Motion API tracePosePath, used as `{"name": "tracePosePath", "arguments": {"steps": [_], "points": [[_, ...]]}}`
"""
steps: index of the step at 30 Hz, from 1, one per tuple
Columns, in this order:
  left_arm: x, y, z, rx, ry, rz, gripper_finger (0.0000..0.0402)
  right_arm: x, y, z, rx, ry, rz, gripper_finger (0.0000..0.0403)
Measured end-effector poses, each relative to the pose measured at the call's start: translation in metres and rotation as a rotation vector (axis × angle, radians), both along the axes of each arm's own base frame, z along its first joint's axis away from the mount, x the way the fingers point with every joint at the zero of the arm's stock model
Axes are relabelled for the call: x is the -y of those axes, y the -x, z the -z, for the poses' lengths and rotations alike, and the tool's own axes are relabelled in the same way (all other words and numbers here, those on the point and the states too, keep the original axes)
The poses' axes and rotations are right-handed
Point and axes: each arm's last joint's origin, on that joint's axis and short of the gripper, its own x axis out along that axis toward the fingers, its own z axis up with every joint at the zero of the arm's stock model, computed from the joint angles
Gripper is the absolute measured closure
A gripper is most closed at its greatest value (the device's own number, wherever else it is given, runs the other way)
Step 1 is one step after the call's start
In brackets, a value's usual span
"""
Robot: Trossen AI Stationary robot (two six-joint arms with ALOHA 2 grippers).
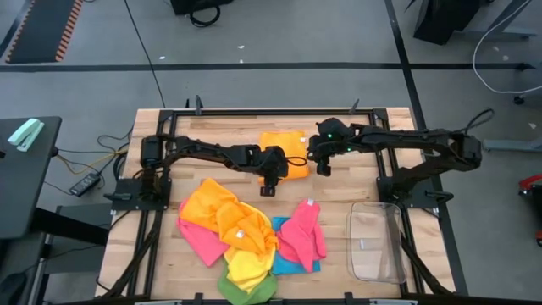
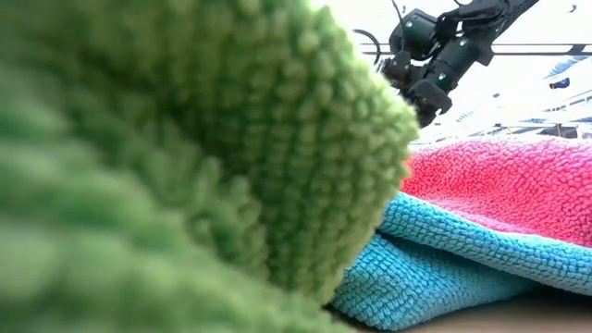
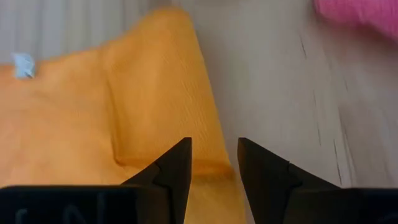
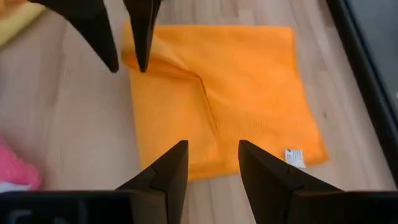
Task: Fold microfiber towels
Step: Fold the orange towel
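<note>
A folded orange towel (image 1: pixel 284 146) lies flat at the far middle of the table, its white label (image 4: pixel 293 157) at one corner. My left gripper (image 1: pixel 269 186) is open and points down at the towel's near edge (image 3: pixel 214 134), which runs between its fingers. One of its fingers (image 4: pixel 143 59) stands over the cloth by a corner and the other over bare wood. The cloth beside them is ruffled into a low ridge (image 4: pixel 180 71). My right gripper (image 4: pixel 213 165) hangs open above the towel's right side, with nothing between its fingers. My left gripper stands astride the orange towel's edge near a corner (image 4: pixel 134 62), coming from above at a slant. One fingertip (image 4: pixel 142 67) is right at the ruffled cloth. I cannot tell whether it touches.
A loose heap of towels (image 1: pixel 229 224), orange, yellow, pink, blue and green, lies at the near middle. In the low view the green one (image 2: pixel 185 139) fills the foreground. A clear plastic bin (image 1: pixel 377 241) stands at the near right. Bare wood (image 1: pixel 339 191) lies between the folded towel and the heap.
</note>
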Motion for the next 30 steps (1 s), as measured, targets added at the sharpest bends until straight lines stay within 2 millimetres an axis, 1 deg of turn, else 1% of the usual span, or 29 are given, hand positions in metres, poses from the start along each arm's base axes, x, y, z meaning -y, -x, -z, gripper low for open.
{"name": "tracePosePath", "arguments": {"steps": [3,12,15,18,21,25,30], "points": [[-0.001,0.001,0.004,-0.034,-0.03,0.011,0.0259,0.0,0.002,-0.005,0.02,0.005,0.005,0.0254],[-0.007,0.007,0.003,-0.134,-0.292,0.001,0.0284,0.0,0.001,-0.003,0.015,0.0,0.001,0.0254],[-0.011,0.007,0.003,-0.151,-0.352,0.008,0.0289,-0.001,0.001,-0.003,0.019,-0.004,0.0,0.0254],[-0.02,0.009,0.003,-0.16,-0.362,-0.005,0.0291,-0.003,0.0,-0.003,0.024,-0.02,-0.009,0.0254],[-0.033,0.011,0.003,-0.166,-0.362,-0.036,0.0291,-0.005,0.0,-0.001,0.032,-0.037,-0.021,0.0254],[-0.047,0.012,0.001,-0.146,-0.348,-0.044,0.0297,-0.01,0.0,0.01,0.058,-0.059,-0.042,0.0254],[-0.052,0.013,-0.003,-0.131,-0.354,0.033,0.031,-0.019,0.002,0.024,0.074,-0.081,-0.049,0.0254]]}}
